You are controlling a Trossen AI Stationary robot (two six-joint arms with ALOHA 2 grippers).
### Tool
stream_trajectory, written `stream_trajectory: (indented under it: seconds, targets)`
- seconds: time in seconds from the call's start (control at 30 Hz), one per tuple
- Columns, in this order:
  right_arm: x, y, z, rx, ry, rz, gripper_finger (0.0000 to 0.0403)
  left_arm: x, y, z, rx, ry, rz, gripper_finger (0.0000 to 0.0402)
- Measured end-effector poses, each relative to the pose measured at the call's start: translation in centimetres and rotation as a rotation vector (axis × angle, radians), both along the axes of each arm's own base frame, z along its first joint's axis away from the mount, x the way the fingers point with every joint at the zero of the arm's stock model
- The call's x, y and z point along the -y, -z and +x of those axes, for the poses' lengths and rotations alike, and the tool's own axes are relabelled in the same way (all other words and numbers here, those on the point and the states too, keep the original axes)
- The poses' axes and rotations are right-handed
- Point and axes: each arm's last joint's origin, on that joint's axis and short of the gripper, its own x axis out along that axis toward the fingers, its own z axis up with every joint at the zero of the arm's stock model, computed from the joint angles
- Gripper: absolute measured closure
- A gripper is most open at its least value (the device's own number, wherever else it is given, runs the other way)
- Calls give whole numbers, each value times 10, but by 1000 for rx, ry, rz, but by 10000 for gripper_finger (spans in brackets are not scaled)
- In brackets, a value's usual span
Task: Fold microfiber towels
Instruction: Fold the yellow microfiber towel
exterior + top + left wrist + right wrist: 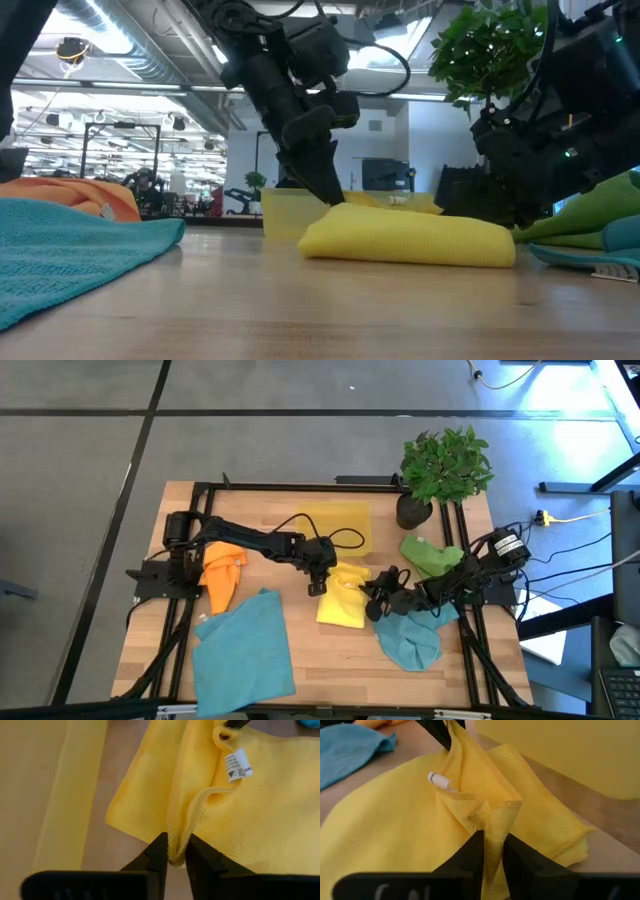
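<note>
- A robotics lab or workshop hall is indicated, not a home.
- A wooden table (330,660) is seen on a bare grey floor (300,430) marked with dark lines; black frame rails are fixed along the table's edges.
- Loose cables (575,550) are trailed over the floor beside the table.
- Behind the table, in the low view, exposed ceiling ducting (130,50) and rows of strip lights are visible.
- More rigs and frames (110,140) are seen far behind the table.

Large teal towel (243,653) ending just above the high view's bottom edge.
</note>
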Motion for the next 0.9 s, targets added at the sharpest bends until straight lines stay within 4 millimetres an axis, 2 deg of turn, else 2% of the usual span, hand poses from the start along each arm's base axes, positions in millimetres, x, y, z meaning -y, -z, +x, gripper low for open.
stream_trajectory:
  seconds: [0.17, 0.33, 0.5, 0.63, 0.7, 0.9]
  targets:
    - [0, 1, -1, -13, -2, -9, 314, -1, -1, 0, 1, -27, 38, 305]
    - [0, -3, -1, -23, -23, -45, 298, -1, -2, -1, 4, -56, 33, 301]
    - [4, -16, -8, -22, -10, -108, 289, 8, -31, -6, 76, -52, 61, 302]
    - [7, -31, -15, 7, -17, -144, 289, 27, -56, -8, 192, -10, 72, 302]
    - [5, -38, -16, 29, -72, -164, 289, 43, -59, -6, 234, 29, 71, 302]
    - [-2, -49, -7, 80, -277, -144, 305, 88, -24, 2, 360, 128, 41, 302]
